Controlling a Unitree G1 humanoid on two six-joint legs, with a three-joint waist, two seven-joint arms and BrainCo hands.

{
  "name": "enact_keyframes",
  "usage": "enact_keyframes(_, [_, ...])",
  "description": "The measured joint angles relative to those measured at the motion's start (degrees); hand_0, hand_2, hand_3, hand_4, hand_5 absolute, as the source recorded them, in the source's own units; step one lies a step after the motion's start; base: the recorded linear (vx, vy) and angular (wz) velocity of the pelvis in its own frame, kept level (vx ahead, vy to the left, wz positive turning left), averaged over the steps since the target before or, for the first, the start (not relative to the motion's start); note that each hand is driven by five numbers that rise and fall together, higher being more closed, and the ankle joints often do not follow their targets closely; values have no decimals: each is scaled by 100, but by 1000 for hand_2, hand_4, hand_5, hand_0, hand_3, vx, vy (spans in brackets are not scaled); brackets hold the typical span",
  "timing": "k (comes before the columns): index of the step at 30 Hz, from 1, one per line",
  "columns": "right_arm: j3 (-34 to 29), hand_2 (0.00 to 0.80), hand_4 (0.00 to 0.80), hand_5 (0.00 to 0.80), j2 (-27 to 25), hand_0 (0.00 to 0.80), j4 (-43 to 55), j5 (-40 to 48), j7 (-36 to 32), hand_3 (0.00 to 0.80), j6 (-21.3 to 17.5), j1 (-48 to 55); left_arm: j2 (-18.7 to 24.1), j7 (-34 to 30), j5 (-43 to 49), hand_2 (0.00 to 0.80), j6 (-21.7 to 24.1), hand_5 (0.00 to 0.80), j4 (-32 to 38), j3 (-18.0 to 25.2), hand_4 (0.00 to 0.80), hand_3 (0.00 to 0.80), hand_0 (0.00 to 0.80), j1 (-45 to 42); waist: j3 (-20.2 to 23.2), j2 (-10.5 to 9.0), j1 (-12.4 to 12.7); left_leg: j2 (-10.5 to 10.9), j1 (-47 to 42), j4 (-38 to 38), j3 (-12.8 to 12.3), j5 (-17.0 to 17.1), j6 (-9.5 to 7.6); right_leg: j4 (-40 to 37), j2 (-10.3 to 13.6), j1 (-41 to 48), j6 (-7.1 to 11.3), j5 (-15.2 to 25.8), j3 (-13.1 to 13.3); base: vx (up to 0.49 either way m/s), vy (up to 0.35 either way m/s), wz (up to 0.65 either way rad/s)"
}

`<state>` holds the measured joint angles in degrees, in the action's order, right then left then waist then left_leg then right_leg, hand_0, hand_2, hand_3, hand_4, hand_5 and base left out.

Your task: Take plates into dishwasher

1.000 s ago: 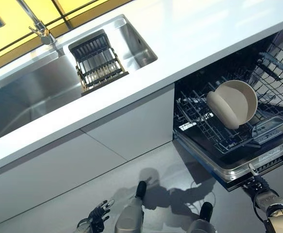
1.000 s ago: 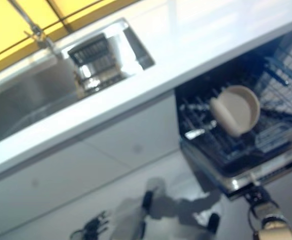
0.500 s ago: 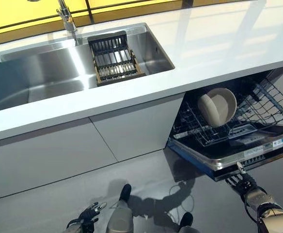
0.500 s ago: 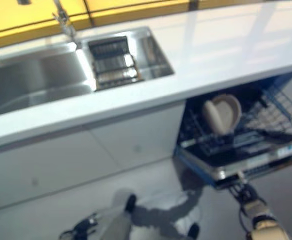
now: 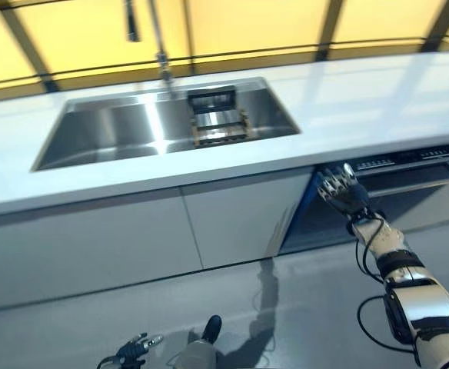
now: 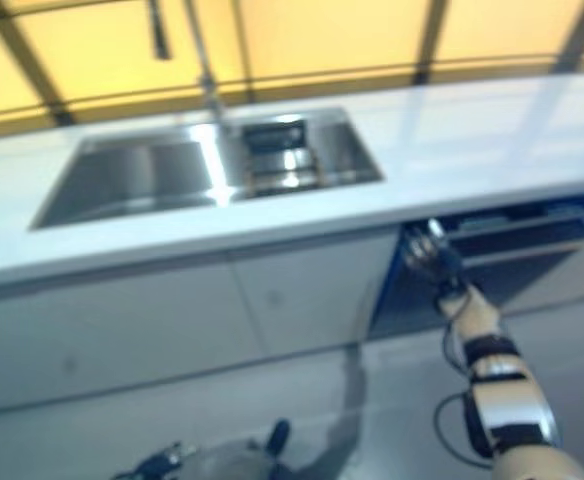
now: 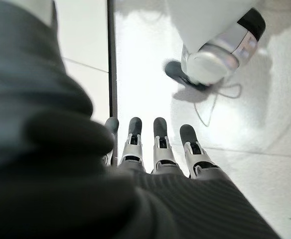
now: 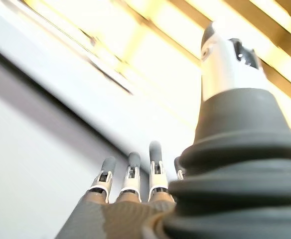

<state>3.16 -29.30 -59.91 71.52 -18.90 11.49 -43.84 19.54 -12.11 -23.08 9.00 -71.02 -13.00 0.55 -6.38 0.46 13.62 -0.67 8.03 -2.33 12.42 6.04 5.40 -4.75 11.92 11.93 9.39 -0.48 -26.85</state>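
Observation:
The dishwasher door (image 5: 409, 192) stands almost upright under the white counter (image 5: 363, 100), its control strip (image 5: 401, 160) facing up and a dark gap showing at its left side. No plates or dishwasher rack show in any view. My right hand (image 5: 340, 188) is raised at the door's upper left corner with its fingers (image 8: 130, 174) straight, holding nothing; whether it touches the door I cannot tell. My left hand (image 5: 132, 354) hangs low near the floor, its fingers (image 7: 155, 144) straight and empty.
A steel sink (image 5: 101, 134) is set in the counter to the left, with a dark dish rack (image 5: 217, 123) in its right end and a tap (image 5: 159, 46) behind. White cabinet fronts (image 5: 240, 215) run under the counter beside the dishwasher.
The camera has swung. The dishwasher door has gone from lying open, with beige plates in the rack, to almost upright. My right hand has risen from below the door's edge to its top corner.

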Motion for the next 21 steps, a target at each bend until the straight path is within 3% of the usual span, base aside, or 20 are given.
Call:
enact_keyframes(2, [6, 0, 0, 0, 6, 0, -182, -420, -26, 0, 89, -36, 64, 7, -1, 0, 17, 0, 16, -55, 0, 0, 0, -1, 54, -199, 22, 119, -26, 215, -6, 163, -83, 66, 112, -63, -105, -82, 167, -13, -19, 40])
enact_keyframes(4, [4, 0, 0, 0, 5, 0, -308, -980, -55, 0, 163, -70, 100, 9, 3, 0, 9, 0, 19, -52, 0, 0, 0, 15, 62, -264, 34, 183, -38, 226, -18, 161, -102, 58, 171, -49, -105, -78, 209, -8, -6, 4])
enact_keyframes(10, [541, 0, 0, 0, -17, 0, -720, -3049, 25, 0, 360, -147, 146, 60, 9, 0, -59, 0, 266, -49, 0, 0, 0, 93, 58, -242, 15, 27, -215, 351, -120, 156, -46, 42, 41, -6, -63, -102, 358, -10, -12, -13])
enact_keyframes(15, [707, 0, 0, 0, -23, 0, -881, -3942, 269, 0, 463, -43, 124, 95, 47, 0, -99, 0, 269, -52, 0, 0, 0, 146, 54, -238, -36, -148, -256, 429, -132, 189, 48, 22, -117, -20, -33, -122, 423, -17, -2, -7])
enact_keyframes(21, [1133, 0, 0, 0, 334, 0, -712, -5081, 738, 0, 287, 536, 114, 194, 48, 0, -136, 0, 277, -50, 0, 0, 0, 198, 43, -260, -36, -206, -347, 569, -167, 224, 100, 1, -163, -4, -51, -132, 443, -33, -5, -3])
